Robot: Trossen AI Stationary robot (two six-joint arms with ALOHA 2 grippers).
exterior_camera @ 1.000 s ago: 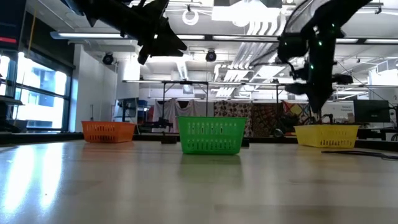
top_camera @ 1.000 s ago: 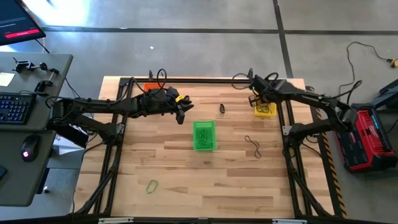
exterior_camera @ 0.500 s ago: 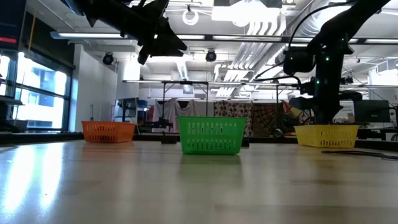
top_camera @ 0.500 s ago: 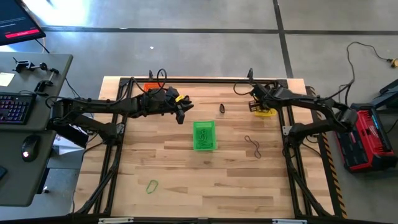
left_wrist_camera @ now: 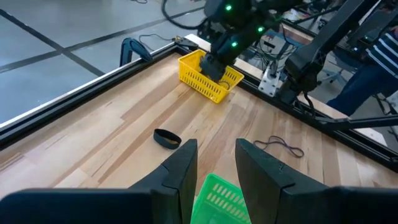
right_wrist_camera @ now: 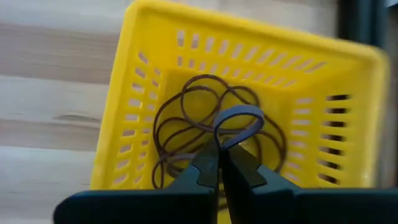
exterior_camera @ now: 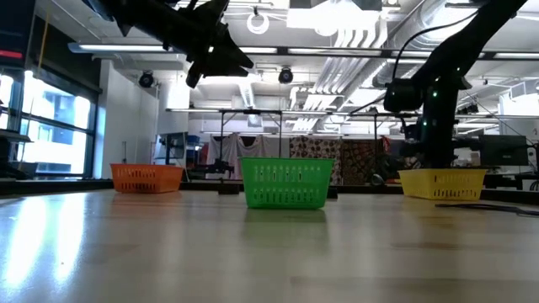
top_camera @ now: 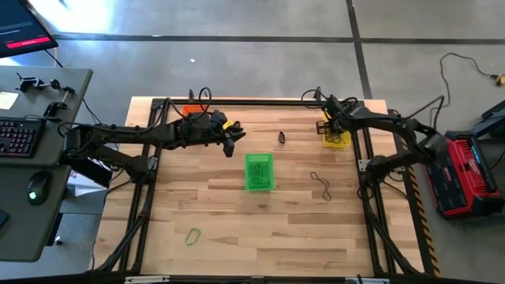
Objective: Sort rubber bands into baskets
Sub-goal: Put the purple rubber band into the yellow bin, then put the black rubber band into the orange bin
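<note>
Table point(top_camera: 237, 213), light wood, is carrying three baskets along its far half: orange basket point(exterior_camera: 146, 178) sitting at the far left corner, largely hidden under the left arm from above; green basket point(top_camera: 259, 171) standing near the middle, with green bands lying inside; yellow basket point(right_wrist_camera: 155, 93) resting at the far right, with a tangle of brownish rubber bands point(right_wrist_camera: 186, 134) lying on its floor. Right gripper point(right_wrist_camera: 221, 163) is hanging directly over the yellow basket, fingers pressed together and pinching a single dark band loop point(right_wrist_camera: 238, 123) above the tangle. Left gripper point(left_wrist_camera: 215, 163) is hovering above the table just beyond the green basket, fingers standing partly apart and holding nothing. Loose items lying on the bare wood: a small dark bundle point(top_camera: 281, 137) between green and yellow baskets; a thin dark band point(top_camera: 320, 184) right of the green basket; a green band point(top_camera: 192, 235) near the front left.
</note>
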